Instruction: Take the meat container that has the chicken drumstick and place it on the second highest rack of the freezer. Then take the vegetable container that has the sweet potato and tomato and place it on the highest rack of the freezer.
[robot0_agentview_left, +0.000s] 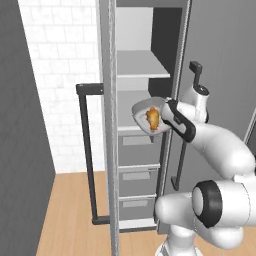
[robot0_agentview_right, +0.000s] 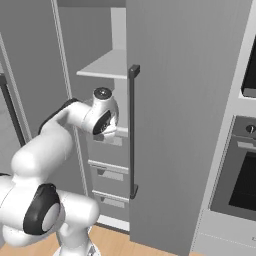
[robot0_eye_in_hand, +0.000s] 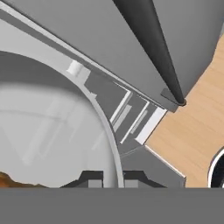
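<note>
The fingers (robot0_eye_in_hand: 109, 178) pinch the rim of the meat container (robot0_agentview_left: 149, 116), level with the second-highest rack (robot0_agentview_left: 131, 109) just ahead.

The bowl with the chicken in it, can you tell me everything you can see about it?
The meat container is a round, shallow, pale grey bowl that looks see-through in the hand view. A golden-brown chicken drumstick lies inside. The bowl is tilted, so its open side faces the left base camera. The gripper pinches its rim with the jaws closed on it, one fingertip on each side. It hangs in the air at the open freezer, just above a shelf, resting on nothing.
</note>
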